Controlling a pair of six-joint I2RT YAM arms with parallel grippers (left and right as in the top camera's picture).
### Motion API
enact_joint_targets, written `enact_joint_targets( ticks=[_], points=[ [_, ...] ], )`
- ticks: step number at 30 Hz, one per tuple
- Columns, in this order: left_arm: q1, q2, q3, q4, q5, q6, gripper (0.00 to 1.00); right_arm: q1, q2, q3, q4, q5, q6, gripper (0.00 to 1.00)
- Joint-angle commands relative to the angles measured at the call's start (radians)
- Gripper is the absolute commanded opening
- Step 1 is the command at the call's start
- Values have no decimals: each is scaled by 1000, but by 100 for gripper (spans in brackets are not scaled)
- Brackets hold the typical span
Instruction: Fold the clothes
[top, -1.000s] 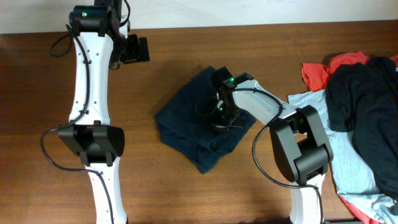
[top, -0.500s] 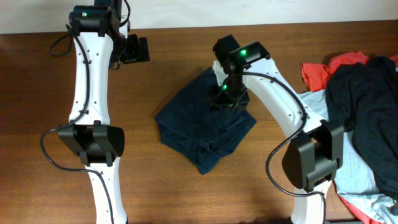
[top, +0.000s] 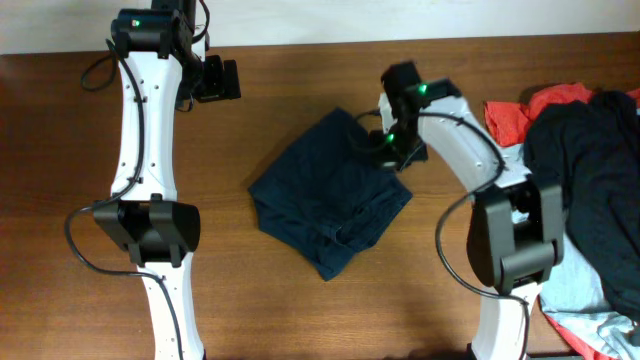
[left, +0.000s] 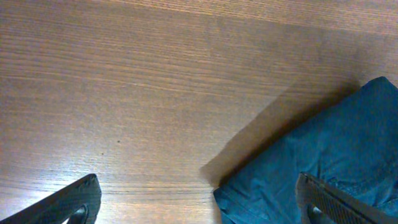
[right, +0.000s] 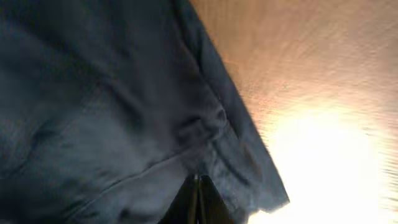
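The shorts (top: 330, 195) lie on the table (top: 80, 250) near its middle. The right gripper (top: 388, 150) is over their far right edge (whether it touches the cloth cannot be told). The left gripper (top: 225, 80) is well apart from them, toward the far left. A heap of other garments (top: 580, 170) lies at the table's right end, apart from the shorts.

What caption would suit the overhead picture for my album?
Right gripper shut at the edge of the navy shorts; left gripper open, well apart.
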Motion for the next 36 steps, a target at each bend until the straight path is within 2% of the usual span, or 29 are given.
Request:
enact_joint_targets(
  ticks=[1,5,8,16,20,23,25,30,34,36],
  points=[
    [-3,1,-5,-2,-3,-6,99,8,27,-113,64,-15,-13,4],
    [-3,1,-5,-1,-3,-6,99,5,32,-221,133,-17,-13,4],
    [-3,1,-5,-2,-3,-6,99,-9,31,-219,116,-16,-14,4],
    [-3,1,-5,-2,-3,-6,99,-27,-16,73,-168,-38,-42,4],
    [-3,1,-5,-2,-3,-6,99,-1,-34,212,-287,-181,-109,4],
    [-3,1,-5,-2,-3,-6,99,15,-34,240,-304,-345,-172,4],
    [-3,1,-5,-1,-3,-6,99,24,-29,237,-304,-457,-230,4],
    [-3,1,-5,-2,-3,-6,99,43,-24,183,-283,-527,-256,4],
    [-3,1,-5,-1,-3,-6,99,64,-24,111,-277,-705,-365,4],
    [-3,1,-5,-1,-3,-6,99,79,-24,66,-268,-728,-380,4]
  ],
)
